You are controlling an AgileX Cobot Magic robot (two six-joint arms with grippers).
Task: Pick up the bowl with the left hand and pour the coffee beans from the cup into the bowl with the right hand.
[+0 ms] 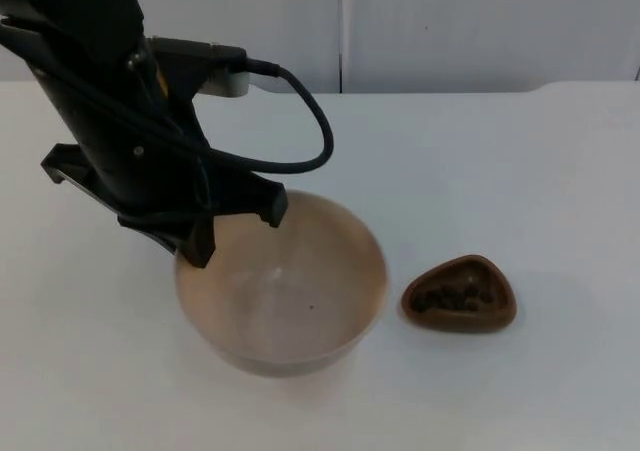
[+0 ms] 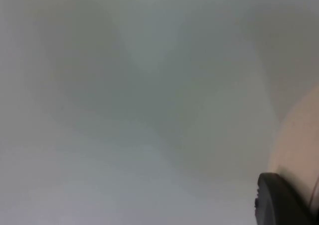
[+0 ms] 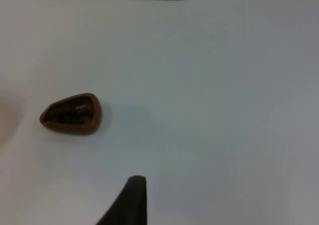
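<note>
Tan and wide-mouthed, the bowl (image 1: 285,286) sits upright on the white table (image 1: 500,171), and the left gripper (image 1: 232,229) is down at its far-left rim, its fingers shut. I judge the first step, gripping and lifting the bowl, is in hand; next the gripper must lift the bowl. The brown cup (image 1: 460,293) of coffee beans (image 1: 452,296) stands just beside the bowl, its long axis crosswise, narrow end toward the bowl. The right gripper (image 3: 130,197) waits, well apart from the cup; its fingers are open.
</note>
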